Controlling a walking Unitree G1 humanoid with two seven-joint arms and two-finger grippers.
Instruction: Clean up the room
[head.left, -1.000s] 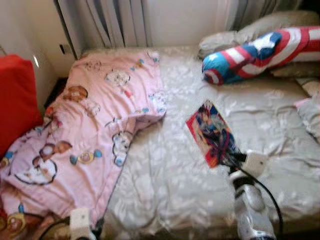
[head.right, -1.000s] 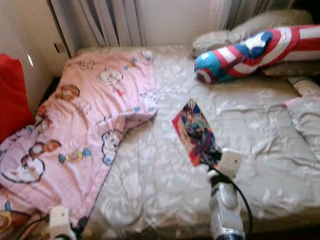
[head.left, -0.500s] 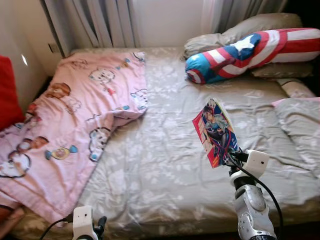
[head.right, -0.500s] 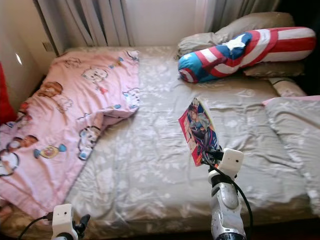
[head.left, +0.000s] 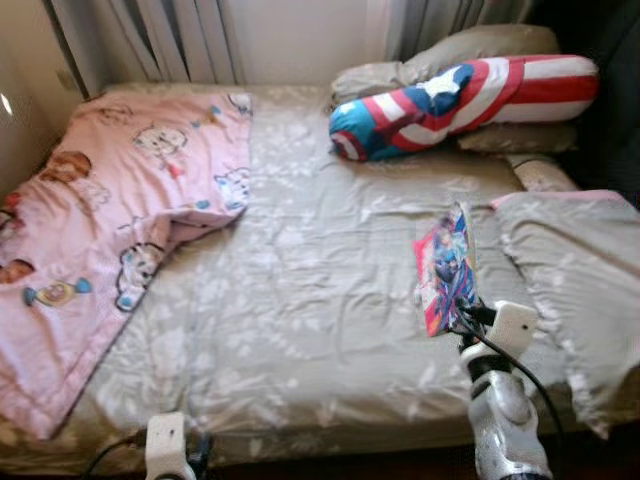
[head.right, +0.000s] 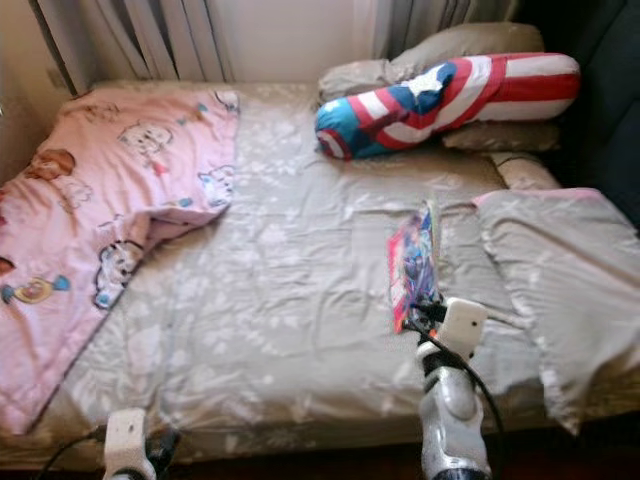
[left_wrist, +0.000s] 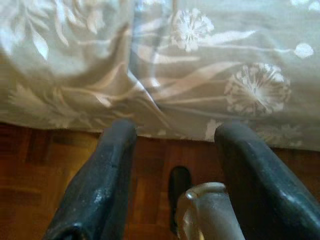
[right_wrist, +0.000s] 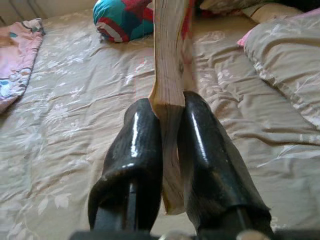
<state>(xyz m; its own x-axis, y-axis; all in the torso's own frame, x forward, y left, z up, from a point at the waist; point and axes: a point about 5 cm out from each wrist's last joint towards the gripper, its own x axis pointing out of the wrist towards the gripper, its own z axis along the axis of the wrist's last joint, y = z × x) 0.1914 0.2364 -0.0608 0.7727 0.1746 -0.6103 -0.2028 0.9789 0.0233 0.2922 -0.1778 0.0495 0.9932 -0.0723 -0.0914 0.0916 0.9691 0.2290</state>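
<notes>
A book (head.left: 446, 268) with a bright comic-style cover is held upright, edge-on, above the right side of the bed (head.left: 300, 300). It's pinched at its lower end by the right gripper (right_wrist: 167, 145), both black fingers (right_wrist: 132, 150) pressed flat against the covers, with the page edges seen between them in the right wrist view.

The bed is covered by a beige floral sheet, pretty wrinkled. A pink blanket (head.left: 100, 220) with cartoon prints is spread over the left side and hangs off the near edge. A long shield-pattern cushion (head.left: 460, 95) is laid across the head end, against a grey pillow (head.left: 470, 50). Another pillow (head.left: 570, 270) is lying just right of the book.

The left gripper (left_wrist: 172, 165) is kept low by the bed's near edge, fingers spread apart and nothing between them, wooden floor (left_wrist: 30, 165) below.
</notes>
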